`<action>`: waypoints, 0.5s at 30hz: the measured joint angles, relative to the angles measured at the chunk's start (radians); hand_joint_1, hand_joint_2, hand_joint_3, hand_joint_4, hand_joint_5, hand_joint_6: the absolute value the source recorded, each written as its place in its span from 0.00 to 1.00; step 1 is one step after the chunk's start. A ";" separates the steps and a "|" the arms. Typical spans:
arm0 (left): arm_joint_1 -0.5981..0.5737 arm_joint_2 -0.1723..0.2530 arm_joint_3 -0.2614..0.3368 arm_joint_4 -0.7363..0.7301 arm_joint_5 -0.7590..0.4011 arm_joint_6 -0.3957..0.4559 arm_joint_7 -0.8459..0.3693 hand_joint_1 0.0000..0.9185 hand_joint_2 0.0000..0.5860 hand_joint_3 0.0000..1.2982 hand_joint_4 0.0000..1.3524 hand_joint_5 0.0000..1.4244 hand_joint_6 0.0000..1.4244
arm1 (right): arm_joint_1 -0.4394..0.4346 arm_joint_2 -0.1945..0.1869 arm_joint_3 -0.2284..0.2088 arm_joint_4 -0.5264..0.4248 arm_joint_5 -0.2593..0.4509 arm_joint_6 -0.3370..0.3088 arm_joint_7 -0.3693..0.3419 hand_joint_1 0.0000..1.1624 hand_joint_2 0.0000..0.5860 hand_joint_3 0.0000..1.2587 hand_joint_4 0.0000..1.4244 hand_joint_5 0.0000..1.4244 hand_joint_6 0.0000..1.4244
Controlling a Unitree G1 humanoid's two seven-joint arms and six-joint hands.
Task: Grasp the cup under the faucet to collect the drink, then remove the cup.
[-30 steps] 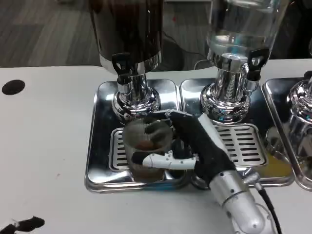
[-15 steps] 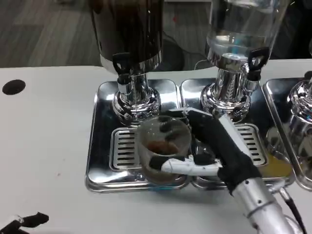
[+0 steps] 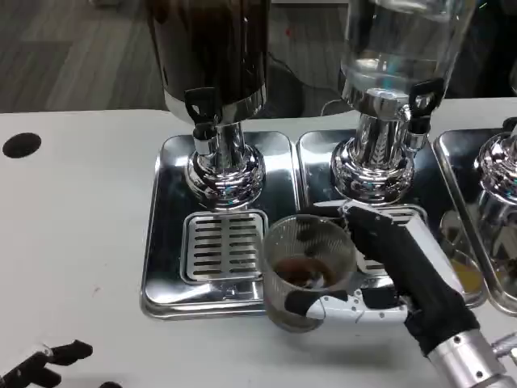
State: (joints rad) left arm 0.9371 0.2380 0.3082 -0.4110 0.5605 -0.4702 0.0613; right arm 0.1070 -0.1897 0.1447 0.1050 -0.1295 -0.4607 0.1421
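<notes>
A clear ribbed cup (image 3: 305,270) with a little brown drink in its bottom is gripped by my right hand (image 3: 396,271), fingers wrapped around its far and near sides. The cup is at the front edge between two steel trays, to the right of the slotted grate (image 3: 224,246) and away from the black faucet (image 3: 202,109) of the dark dispenser (image 3: 212,56). My left hand (image 3: 44,365) shows just its dark fingertips at the bottom left, holding nothing.
A clear-tank dispenser (image 3: 388,81) stands on the middle tray (image 3: 323,149), with a third one (image 3: 499,174) at the right edge. A black round mark (image 3: 22,145) lies on the white table at the far left.
My right hand has carried the cup from the grate under the faucet rightward and toward the table's front. The left fingertips shifted slightly right.
</notes>
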 measured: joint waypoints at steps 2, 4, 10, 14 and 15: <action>-0.001 -0.004 -0.005 -0.001 0.001 0.013 0.000 0.00 0.25 0.33 0.28 0.33 0.50 | 0.014 -0.012 -0.018 0.006 0.007 -0.049 0.002 0.69 0.14 0.42 0.38 0.45 0.33; -0.004 -0.006 -0.009 -0.001 0.003 0.024 0.000 0.00 0.25 0.33 0.28 0.33 0.50 | 0.027 -0.023 -0.032 0.013 0.011 -0.084 0.005 0.69 0.14 0.42 0.38 0.45 0.33; -0.011 -0.011 -0.016 -0.002 0.009 0.048 0.000 0.00 0.25 0.33 0.28 0.33 0.50 | 0.068 -0.047 -0.071 0.060 0.053 -0.190 0.038 0.69 0.14 0.42 0.39 0.45 0.33; -0.018 -0.018 -0.024 -0.012 0.035 0.068 0.000 0.00 0.25 0.33 0.28 0.34 0.50 | 0.085 -0.056 -0.096 0.115 0.081 -0.252 0.057 0.69 0.14 0.43 0.39 0.45 0.33; -0.023 -0.020 -0.029 -0.014 0.037 0.073 0.000 0.00 0.25 0.33 0.28 0.34 0.50 | 0.091 -0.057 -0.103 0.129 0.090 -0.264 0.062 0.69 0.14 0.43 0.39 0.45 0.33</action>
State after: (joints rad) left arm 0.9146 0.2182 0.2795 -0.4247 0.5975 -0.3971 0.0612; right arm 0.1978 -0.2469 0.0422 0.2341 -0.0394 -0.7243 0.2037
